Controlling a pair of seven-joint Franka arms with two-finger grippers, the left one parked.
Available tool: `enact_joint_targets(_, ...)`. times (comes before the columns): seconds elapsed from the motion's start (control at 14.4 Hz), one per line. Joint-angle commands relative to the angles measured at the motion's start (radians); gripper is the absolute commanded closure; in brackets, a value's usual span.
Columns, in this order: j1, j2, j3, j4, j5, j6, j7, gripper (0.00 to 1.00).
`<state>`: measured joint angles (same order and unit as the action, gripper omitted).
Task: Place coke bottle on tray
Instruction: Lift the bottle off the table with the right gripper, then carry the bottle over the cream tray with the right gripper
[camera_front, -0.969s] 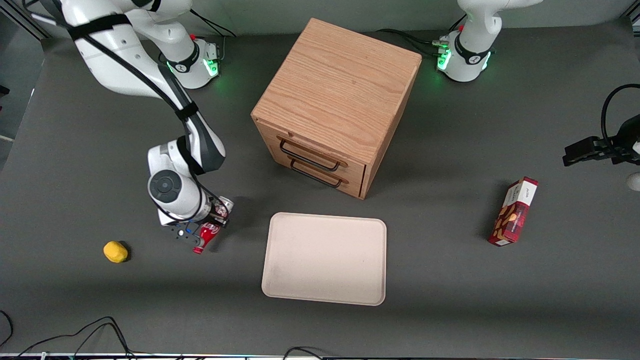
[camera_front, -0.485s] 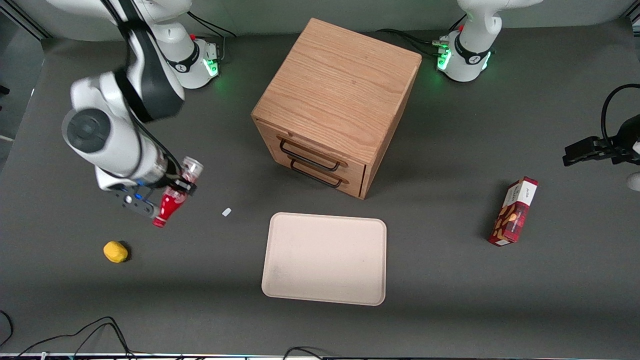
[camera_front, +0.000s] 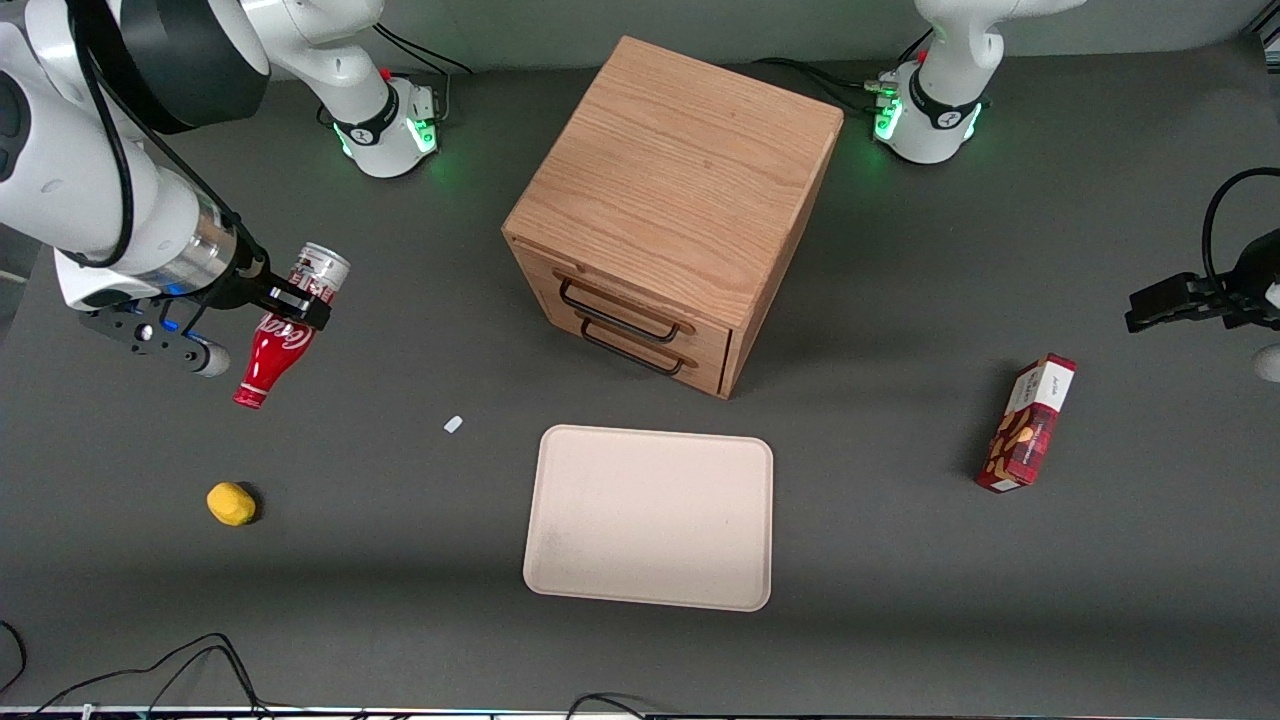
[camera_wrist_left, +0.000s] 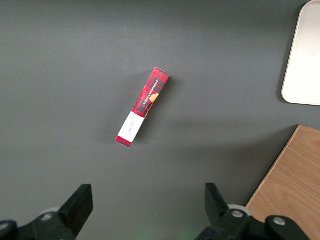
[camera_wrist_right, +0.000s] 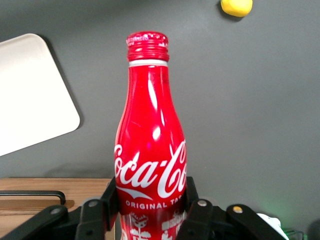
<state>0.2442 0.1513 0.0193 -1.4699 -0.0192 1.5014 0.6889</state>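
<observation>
Small red contour-shaped coke bottle (camera_front: 276, 347) (camera_wrist_right: 150, 145) with white script was clamped at its lower body by the right arm's gripper (camera_front: 293, 300) (camera_wrist_right: 150, 212), lifted clear of the dark grey table (camera_front: 900, 560), cap tilted down toward the front camera. Large flat beige tray (camera_front: 650, 517) (camera_wrist_right: 30, 90) lay well apart, toward the parked arm's end. Small white scrap (camera_front: 453, 424) sat on the table between bottle and tray. Yellow round object (camera_front: 231, 503) (camera_wrist_right: 236, 6) lay nearer the front camera than the bottle. Wooden two-drawer cabinet (camera_front: 672, 210) stood farther from the camera than the tray; red rectangular snack box (camera_front: 1027, 423) (camera_wrist_left: 143, 106) lay toward the parked arm's end.

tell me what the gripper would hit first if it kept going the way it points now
The gripper, shut on the coke bottle, points cap-first at bare table; the lemon and tray look off that line, though depth is unclear.
</observation>
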Motion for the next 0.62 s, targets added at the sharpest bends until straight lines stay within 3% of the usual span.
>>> enact_joint_targets(0.0,-0.002,0.111,0.008,0.146,0.015,-0.040,-0.022,1.00)
enact_joint_targets(0.35,0.070,0.566,0.022,0.585,0.012,-0.029,-0.091,1.00)
enact_joint_targets(0.55,0.090,0.695,0.024,0.614,0.012,0.167,-0.133,1.00)
